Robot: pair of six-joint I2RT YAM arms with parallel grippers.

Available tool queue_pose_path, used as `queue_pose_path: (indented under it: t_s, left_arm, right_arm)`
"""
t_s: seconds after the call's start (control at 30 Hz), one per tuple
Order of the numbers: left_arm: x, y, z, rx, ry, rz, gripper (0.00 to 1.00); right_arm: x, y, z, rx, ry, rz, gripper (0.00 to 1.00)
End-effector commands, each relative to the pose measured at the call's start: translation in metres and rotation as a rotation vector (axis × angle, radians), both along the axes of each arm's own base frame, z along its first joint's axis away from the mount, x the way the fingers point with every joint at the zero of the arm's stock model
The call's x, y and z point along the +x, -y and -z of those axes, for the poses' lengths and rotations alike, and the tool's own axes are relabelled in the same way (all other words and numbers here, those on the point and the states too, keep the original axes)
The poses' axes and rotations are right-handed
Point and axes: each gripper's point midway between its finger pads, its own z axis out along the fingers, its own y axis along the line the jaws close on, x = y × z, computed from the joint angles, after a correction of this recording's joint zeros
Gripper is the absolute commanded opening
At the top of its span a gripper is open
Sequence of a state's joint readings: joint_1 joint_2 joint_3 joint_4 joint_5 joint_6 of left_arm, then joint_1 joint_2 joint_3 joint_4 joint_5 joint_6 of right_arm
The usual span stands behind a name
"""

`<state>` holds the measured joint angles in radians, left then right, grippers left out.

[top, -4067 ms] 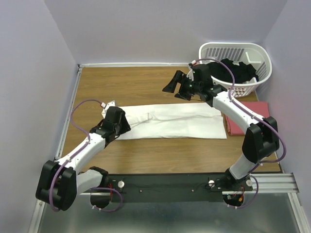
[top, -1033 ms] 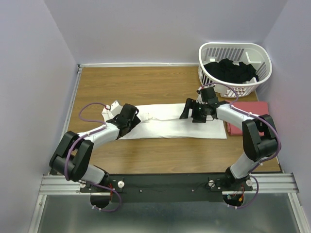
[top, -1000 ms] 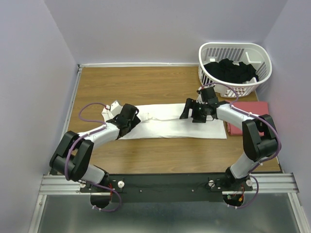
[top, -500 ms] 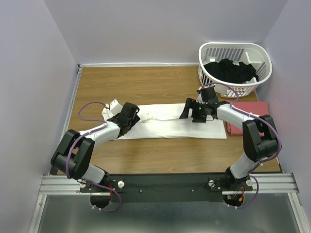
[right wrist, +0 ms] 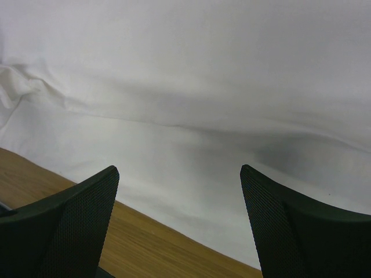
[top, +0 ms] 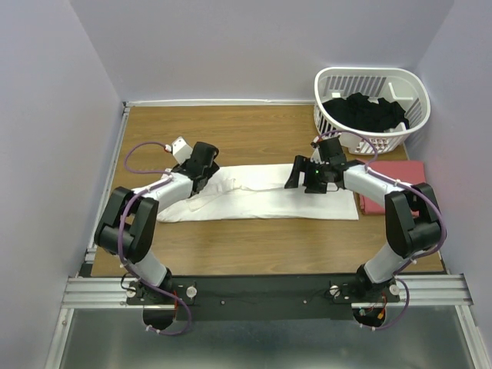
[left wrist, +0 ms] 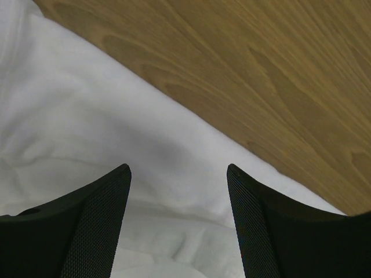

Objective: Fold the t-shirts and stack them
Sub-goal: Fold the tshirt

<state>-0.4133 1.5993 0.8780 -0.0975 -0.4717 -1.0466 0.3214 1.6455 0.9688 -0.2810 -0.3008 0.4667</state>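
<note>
The white t-shirt point(top: 261, 201) lies folded into a long strip across the middle of the table, its left end rumpled. My left gripper point(top: 207, 167) is open just above the far edge of that left end; the left wrist view shows white cloth point(left wrist: 87, 116) between the spread fingers point(left wrist: 98, 214), with nothing gripped. My right gripper point(top: 295, 174) hovers open low over the middle of the strip's width, right of centre, and the white shirt point(right wrist: 203, 69) fills its wrist view. The salmon-red t-shirt point(top: 403, 178) lies folded at the right, partly under the right arm.
A white slatted basket point(top: 338, 81) holding dark clothes point(top: 365, 111) stands at the back right corner. Bare wood table point(top: 231, 131) stretches behind the shirt and shows past the cloth edge in both wrist views. Walls close in the left, back and right sides.
My left gripper has moved back from the shirt's left part to its far edge, and the left end looks more rumpled. The right gripper has stayed still for the last second.
</note>
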Motion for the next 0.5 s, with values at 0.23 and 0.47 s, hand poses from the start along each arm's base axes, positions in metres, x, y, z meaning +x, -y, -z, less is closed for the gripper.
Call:
queue_pose_path:
  t_s: [0.23, 0.47]
  left_arm:
    - [-0.041, -0.013, -0.002, -0.077, -0.04, -0.049, 0.86]
    - [-0.063, -0.013, -0.001, -0.113, -0.068, -0.062, 0.95]
  right_arm:
    - [-0.009, -0.003, -0.003, 0.013, 0.019, -0.066, 0.92]
    - [-0.013, -0.005, -0.001, 0.024, 0.008, -0.077, 0.92]
